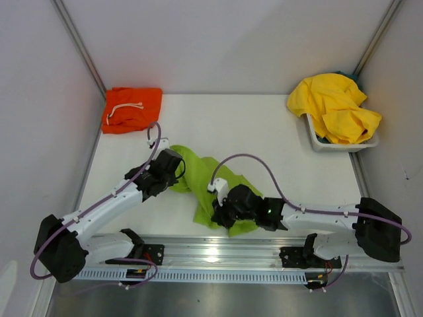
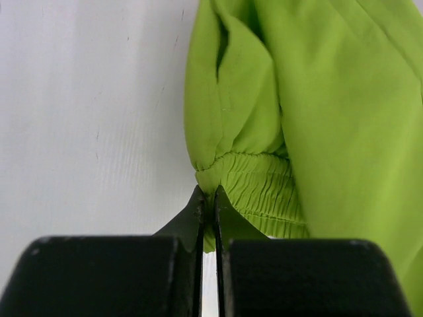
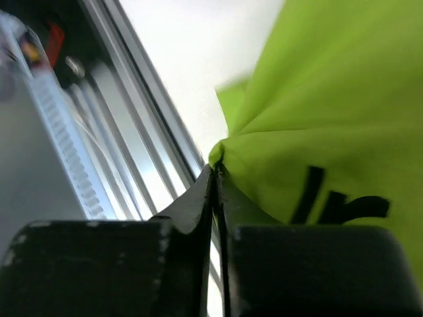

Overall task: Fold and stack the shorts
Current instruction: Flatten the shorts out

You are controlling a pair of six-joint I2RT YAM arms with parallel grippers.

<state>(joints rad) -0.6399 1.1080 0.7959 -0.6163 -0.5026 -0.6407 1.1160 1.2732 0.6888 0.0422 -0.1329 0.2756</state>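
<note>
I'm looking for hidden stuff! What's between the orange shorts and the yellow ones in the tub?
Nothing: the top view shows only bare white table between the orange shorts and the yellow shorts.

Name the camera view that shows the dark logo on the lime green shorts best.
Right wrist: the dark logo appears large and close on the lime green shorts. Left wrist shows only their elastic waistband and plain fabric; top external shows the crumpled shorts, with no logo visible.
</note>
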